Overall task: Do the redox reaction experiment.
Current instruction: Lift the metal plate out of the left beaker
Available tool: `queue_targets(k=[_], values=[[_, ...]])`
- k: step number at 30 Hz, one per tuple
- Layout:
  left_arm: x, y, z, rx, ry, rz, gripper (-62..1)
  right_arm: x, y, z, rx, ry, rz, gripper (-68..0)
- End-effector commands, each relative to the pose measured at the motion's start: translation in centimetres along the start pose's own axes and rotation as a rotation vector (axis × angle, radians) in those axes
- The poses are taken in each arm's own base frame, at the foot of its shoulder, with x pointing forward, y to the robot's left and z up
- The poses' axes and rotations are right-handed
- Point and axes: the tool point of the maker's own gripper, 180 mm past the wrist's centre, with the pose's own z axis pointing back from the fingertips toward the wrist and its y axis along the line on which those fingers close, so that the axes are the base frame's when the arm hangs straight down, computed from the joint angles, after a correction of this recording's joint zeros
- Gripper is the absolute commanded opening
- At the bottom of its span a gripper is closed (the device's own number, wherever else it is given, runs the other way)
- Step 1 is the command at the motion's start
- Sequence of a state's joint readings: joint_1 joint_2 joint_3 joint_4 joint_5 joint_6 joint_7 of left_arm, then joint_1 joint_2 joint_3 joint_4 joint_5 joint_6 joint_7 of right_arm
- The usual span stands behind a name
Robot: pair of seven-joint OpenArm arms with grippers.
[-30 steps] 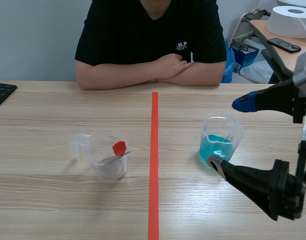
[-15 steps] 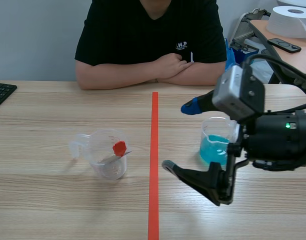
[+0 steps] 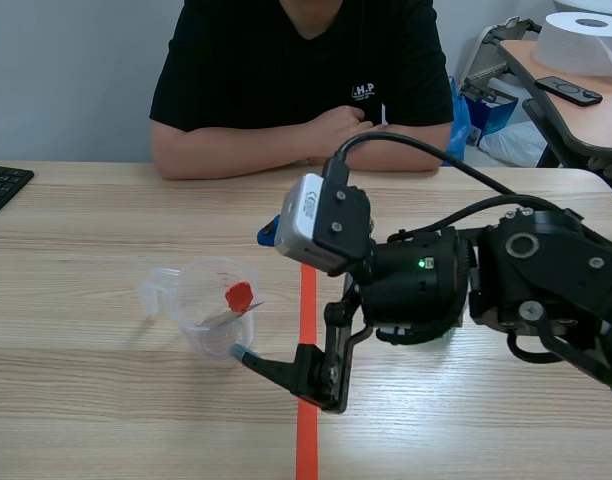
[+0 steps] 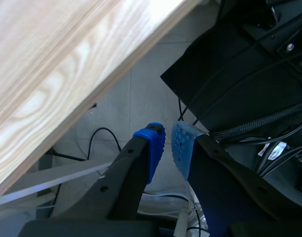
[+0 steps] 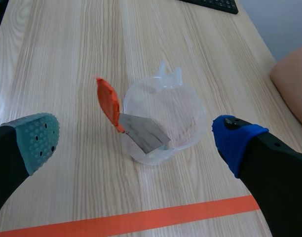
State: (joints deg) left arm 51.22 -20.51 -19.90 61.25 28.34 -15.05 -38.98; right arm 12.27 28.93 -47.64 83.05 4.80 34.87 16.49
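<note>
- The right gripper [image 3: 254,294] is standing wide open and holding nothing. Its blue pad is hanging on the far side and its grey-green pad on the near side of the clear plastic measuring beaker with a side handle [image 3: 214,315].
- A second ago this gripper was bracketing the beaker of blue liquid on the right half of the table. The arm has been swinging across the orange-red tape line [image 3: 308,225] since then, and its bulk is now hiding that blue beaker.
- I am reading this as the arm switching targets and lining up on the orange-red scraper handle in the clear beaker. No grasp is happening yet.
- The clear beaker is sitting upright on the pale wooden table [image 3: 86,400], left of the tape line. A small scraper with an orange-red handle and a grey metal blade [image 5: 109,106] is leaning inside it.
- That handle is jutting over the rim toward the grey-green pad, so closing the fingers is likely meant to grip it.
- The left gripper [image 4: 167,148] is hanging below the table edge, its blue pads nearly touching and gripping nothing.
- A person in a black shirt [image 3: 306,90] is sitting across the table with arms folded, well clear, and a black keyboard [image 3: 1,185] is lying at the far left edge.
</note>
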Motion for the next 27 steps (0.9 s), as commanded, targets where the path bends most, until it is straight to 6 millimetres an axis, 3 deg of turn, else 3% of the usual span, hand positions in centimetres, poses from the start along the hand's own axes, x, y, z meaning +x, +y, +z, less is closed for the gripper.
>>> queue_targets(k=[1, 5, 13, 27], values=[[0.3, -0.2, -0.3, 0.001, -0.012, -0.003, -52.4, 1.0, -1.1, -0.1, -0.022, -0.034, 0.019, -7.9], [-0.1, -0.6, -0.8, 0.003, -0.004, 0.011, -52.4, 1.5, -1.3, -0.6, -0.014, -0.063, 0.029, -18.5], [0.3, -0.3, -1.4, 0.006, -0.012, 0.007, -52.4, 2.6, -1.5, -0.7, -0.009, -0.114, 0.042, -29.5], [0.3, -0.4, -1.5, -0.002, -0.010, 0.006, -52.4, 3.7, -1.4, -0.4, -0.008, -0.174, 0.042, -62.9]])
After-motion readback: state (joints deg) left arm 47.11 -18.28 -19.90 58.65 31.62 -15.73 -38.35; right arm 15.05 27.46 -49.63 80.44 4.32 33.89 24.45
